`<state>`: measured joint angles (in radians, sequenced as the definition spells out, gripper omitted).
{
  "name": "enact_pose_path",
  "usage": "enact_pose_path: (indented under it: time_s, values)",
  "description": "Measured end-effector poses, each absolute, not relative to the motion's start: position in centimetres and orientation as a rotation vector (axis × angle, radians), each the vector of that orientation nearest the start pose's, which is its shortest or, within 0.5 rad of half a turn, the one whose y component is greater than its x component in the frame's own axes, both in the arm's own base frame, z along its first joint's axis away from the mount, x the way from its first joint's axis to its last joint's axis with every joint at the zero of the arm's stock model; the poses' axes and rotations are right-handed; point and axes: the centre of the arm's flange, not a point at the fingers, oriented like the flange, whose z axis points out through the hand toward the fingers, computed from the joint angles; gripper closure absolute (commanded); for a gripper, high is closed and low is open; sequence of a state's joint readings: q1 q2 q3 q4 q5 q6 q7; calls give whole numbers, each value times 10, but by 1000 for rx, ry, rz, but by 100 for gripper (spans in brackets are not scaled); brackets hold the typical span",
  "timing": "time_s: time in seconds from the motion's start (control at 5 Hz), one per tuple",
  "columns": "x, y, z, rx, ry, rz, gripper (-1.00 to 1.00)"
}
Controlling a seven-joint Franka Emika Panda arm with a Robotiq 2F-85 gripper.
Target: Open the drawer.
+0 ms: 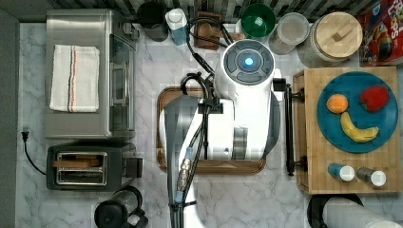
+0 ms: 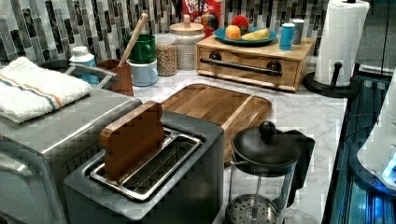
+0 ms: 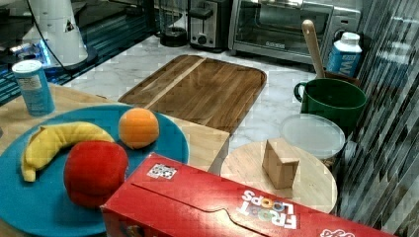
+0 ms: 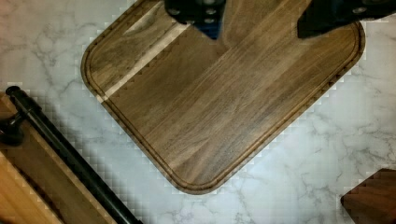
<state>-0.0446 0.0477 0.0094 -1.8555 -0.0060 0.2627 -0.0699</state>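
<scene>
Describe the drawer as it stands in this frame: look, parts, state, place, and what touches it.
The drawer is wide, shallow and of light wood, set in a low wooden box on the marble counter. A long black bar handle runs across its front on two black brackets. It looks shut, its front flush with the box. On the box top rest a blue plate of fruit and two small shakers. In the top view the handle faces the dark wooden tray; nothing grips it.
</scene>
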Motion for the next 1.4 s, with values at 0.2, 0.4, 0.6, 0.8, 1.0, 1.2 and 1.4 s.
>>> enact_pose_path:
  time_s: [0.2, 0.4, 0.6, 0.8, 1.0, 1.2, 1.4]
  values:
    - [567, -22, 481, -2946, 1163, 98, -100]
    - [565, -26, 477, -2947, 1170, 121, -100]
    - [564, -29, 473, -2945, 1178, 123, -100]
    - [563, -34, 472, -2956, 1170, 125, -100]
    - [561, -40, 469, -3018, 995, 154, -100]
    - [558, -45, 462, -3141, 737, 169, -100]
    - [552, -53, 446, -3233, 476, 213, -100]
